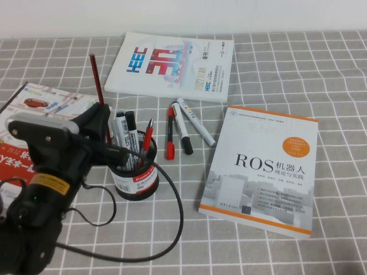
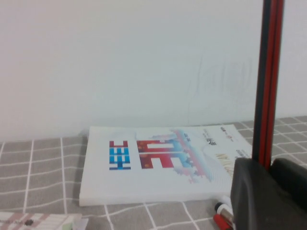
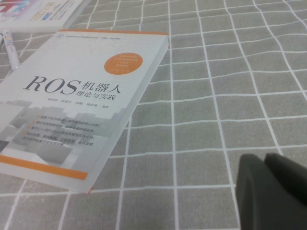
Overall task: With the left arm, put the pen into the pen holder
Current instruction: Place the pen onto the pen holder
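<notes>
Pen (image 1: 98, 80) stands upright, pinched by your left gripper (image 1: 102, 117) just beside the pen holder (image 1: 135, 172), already crowded with markers. Beyond lie loose markers (image 1: 179, 132) and books. Only your right wrist view shows the right gripper (image 3: 273, 191); its fingers' state is unreadable.

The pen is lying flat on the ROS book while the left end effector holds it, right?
Not quite. The left end effector does hold the pen, but upright beside the pen holder, as the high view shows. Nothing lies on the ROS book. The right end effector hovers over the tablecloth.
</notes>
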Controlling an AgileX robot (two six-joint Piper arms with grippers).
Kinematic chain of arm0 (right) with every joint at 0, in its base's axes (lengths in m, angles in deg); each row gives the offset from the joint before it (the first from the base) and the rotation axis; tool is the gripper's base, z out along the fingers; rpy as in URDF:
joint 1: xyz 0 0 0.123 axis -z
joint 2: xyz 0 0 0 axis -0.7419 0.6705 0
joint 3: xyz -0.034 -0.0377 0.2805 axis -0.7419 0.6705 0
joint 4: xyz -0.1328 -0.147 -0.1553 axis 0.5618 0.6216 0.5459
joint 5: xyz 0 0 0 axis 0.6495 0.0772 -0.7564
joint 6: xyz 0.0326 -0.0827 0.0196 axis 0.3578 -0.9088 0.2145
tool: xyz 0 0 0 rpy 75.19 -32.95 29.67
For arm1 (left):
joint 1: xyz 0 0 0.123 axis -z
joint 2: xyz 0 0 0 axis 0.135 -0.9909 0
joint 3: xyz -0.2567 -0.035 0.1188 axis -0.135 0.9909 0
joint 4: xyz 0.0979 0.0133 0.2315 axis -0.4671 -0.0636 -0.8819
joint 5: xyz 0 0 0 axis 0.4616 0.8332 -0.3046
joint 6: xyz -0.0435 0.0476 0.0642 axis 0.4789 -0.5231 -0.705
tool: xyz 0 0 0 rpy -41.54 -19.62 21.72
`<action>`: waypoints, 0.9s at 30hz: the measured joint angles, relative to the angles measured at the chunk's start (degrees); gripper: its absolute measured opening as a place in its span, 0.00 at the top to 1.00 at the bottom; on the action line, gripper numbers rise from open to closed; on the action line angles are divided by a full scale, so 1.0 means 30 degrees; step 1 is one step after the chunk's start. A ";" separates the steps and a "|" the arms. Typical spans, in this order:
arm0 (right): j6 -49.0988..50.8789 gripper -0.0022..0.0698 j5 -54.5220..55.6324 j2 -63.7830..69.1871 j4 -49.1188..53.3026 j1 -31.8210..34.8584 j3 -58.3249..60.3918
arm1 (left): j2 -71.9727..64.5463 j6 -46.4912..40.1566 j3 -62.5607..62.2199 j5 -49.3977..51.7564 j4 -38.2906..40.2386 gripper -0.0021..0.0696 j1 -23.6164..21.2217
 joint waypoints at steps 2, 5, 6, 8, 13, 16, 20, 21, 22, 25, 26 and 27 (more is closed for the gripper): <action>0.0000 0.99 0.0000 0.0000 0.0000 0.0000 0.0000 | -0.0415 0.0198 -0.0238 0.0000 0.0000 0.94 -0.0071; 0.0000 0.99 0.0000 0.0000 0.0000 0.0000 0.0000 | -0.0848 0.0403 -0.0384 0.0000 0.0000 0.94 -0.0083; 0.0000 0.99 0.0000 0.0000 0.0000 0.0000 0.0000 | -0.0929 0.0403 -0.0384 0.0000 0.0000 0.94 -0.0114; 0.0000 0.99 0.0000 0.0000 0.0000 0.0000 0.0000 | -0.1047 0.0403 -0.0384 0.0000 0.0000 0.94 -0.0114; 0.0000 0.99 0.0000 0.0000 0.0000 0.0000 0.0000 | -0.1517 0.0583 -0.0384 0.0000 -0.0068 0.94 -0.0114; 0.0000 0.99 0.0000 0.0000 0.0000 0.0000 0.0000 | -0.1713 0.0687 -0.0384 0.0000 -0.0425 0.94 -0.0114; 0.0000 0.99 0.0000 0.0000 0.0000 0.0000 0.0000 | -0.1709 0.1301 -0.0402 0.0000 -0.0960 0.94 -0.0114; 0.0000 0.99 0.0000 0.0000 0.0000 0.0000 0.0000 | -0.1709 0.1446 -0.0402 0.0000 -0.0996 0.93 -0.0114; 0.0000 0.99 0.0000 0.0000 0.0000 0.0000 0.0000 | -0.1709 0.1502 -0.0402 0.0000 -0.0996 0.92 -0.0114; 0.0000 0.99 0.0000 0.0000 0.0000 0.0000 0.0000 | -0.1709 0.1624 -0.0402 0.0000 -0.1064 0.86 -0.0114; 0.0000 0.99 0.0000 0.0000 0.0000 0.0000 0.0000 | -0.1709 0.1624 -0.0402 0.0000 -0.1076 0.82 -0.0114; 0.0000 0.99 0.0000 0.0000 0.0000 0.0000 0.0000 | -0.1709 0.1624 -0.0402 0.0000 -0.1076 0.79 -0.0114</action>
